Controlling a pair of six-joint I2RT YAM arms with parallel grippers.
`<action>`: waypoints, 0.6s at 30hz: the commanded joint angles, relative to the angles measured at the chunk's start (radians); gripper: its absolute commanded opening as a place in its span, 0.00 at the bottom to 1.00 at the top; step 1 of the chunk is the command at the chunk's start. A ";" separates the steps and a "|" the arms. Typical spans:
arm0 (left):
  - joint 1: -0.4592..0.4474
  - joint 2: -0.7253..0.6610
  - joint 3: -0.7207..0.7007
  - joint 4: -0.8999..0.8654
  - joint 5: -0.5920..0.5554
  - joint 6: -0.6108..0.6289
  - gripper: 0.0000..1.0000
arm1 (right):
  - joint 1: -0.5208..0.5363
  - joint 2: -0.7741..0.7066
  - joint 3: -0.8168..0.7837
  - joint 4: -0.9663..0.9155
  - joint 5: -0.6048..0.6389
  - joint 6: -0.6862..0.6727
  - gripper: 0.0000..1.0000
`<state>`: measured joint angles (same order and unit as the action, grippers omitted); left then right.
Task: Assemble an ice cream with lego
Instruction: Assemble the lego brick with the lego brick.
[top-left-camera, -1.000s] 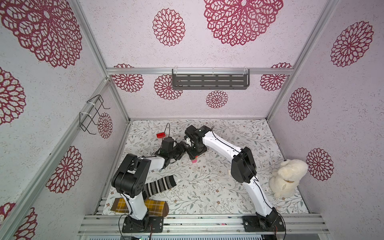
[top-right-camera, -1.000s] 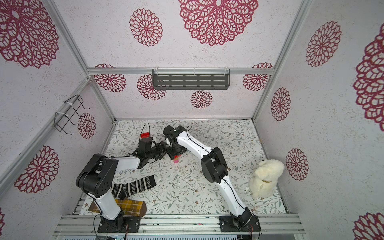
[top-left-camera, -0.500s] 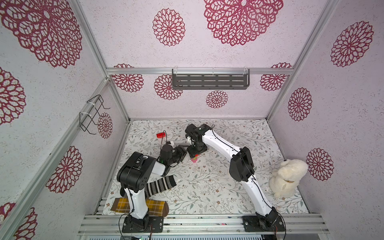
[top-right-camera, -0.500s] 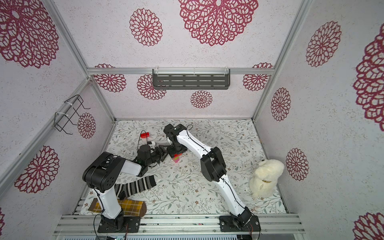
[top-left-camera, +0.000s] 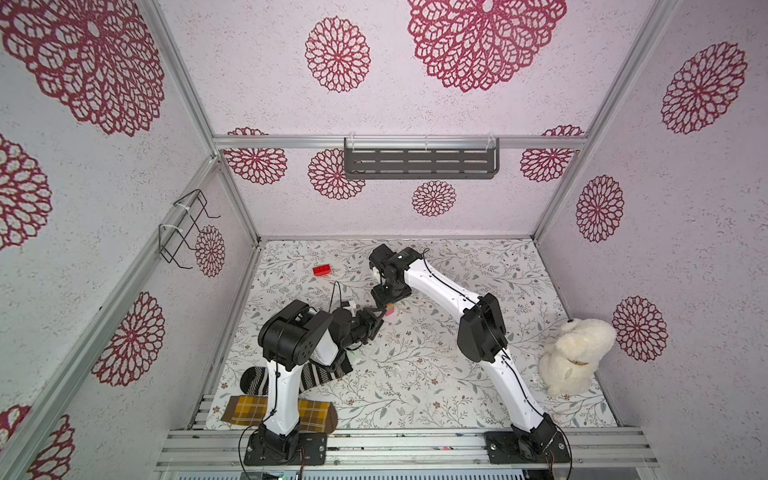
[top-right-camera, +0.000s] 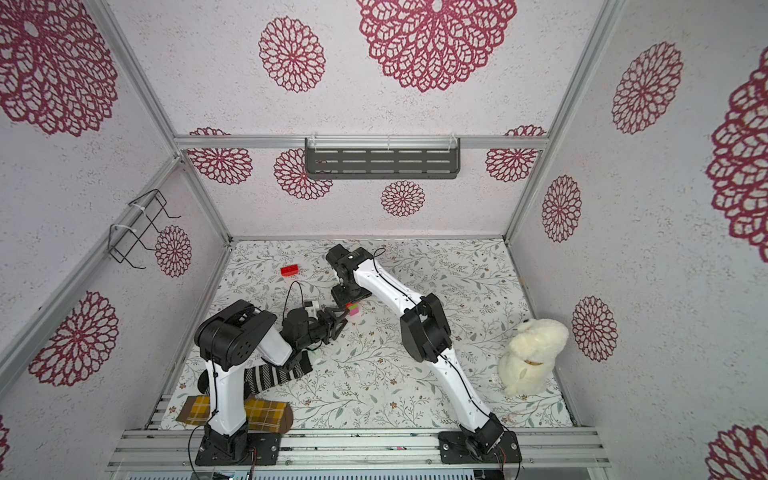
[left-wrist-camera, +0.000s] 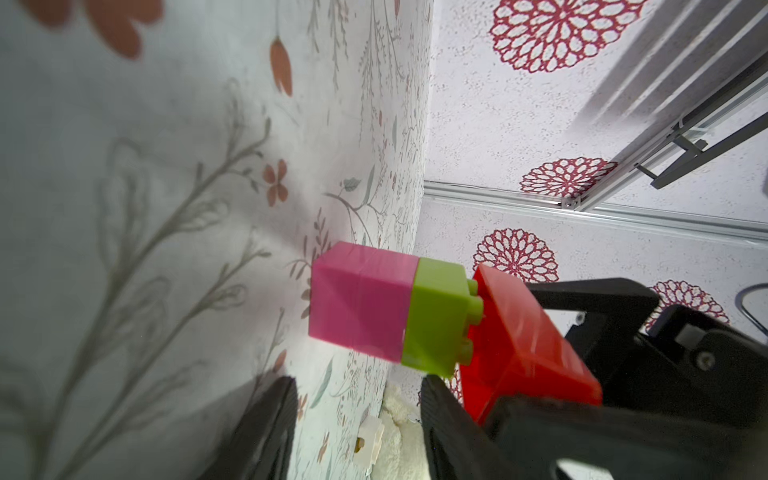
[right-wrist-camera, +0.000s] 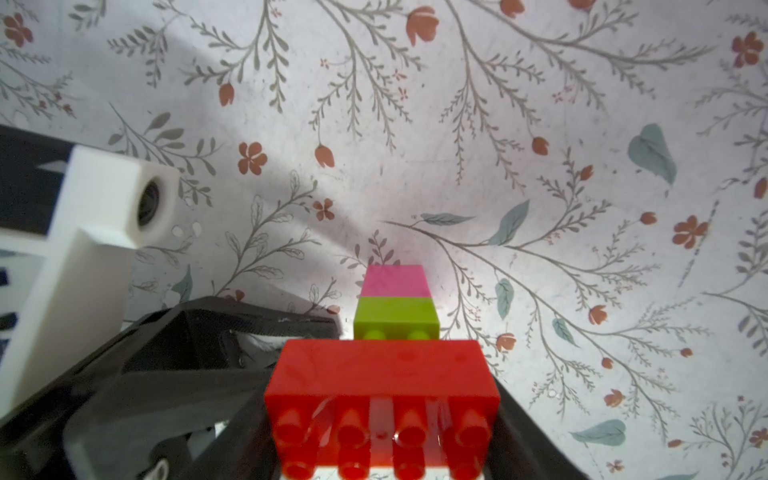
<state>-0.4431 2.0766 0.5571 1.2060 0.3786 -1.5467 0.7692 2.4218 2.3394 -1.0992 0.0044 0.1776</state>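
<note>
A stem of pink brick under lime-green brick stands on the floral table in both top views. My right gripper is shut on a red oblong brick directly above it. That brick sits tilted on the green studs, which still show. My left gripper is low at the stem's side, open, and nothing lies between its fingers. One of its fingers lies close beside the green brick. A second red brick lies loose at the back left.
A cream plush animal sits by the right wall. A striped sock and a plaid sock lie at the front left around the left arm's base. A grey shelf hangs on the back wall, a wire rack on the left wall.
My left arm has swung forward and its gripper has come down beside the stem with its jaws narrower. The right gripper has stayed over the stem with the red brick.
</note>
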 joint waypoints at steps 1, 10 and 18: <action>-0.016 -0.002 0.009 0.049 0.040 0.006 0.53 | 0.027 0.040 0.010 0.000 -0.023 0.006 0.37; -0.014 -0.047 -0.044 0.038 0.009 0.018 0.52 | 0.015 0.071 0.015 -0.005 -0.024 0.010 0.41; -0.009 -0.151 -0.068 -0.053 -0.009 0.069 0.54 | 0.005 0.076 0.015 -0.003 -0.014 0.009 0.58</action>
<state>-0.4519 1.9667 0.4942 1.1801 0.3801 -1.5131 0.7765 2.4405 2.3596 -1.0721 0.0036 0.1776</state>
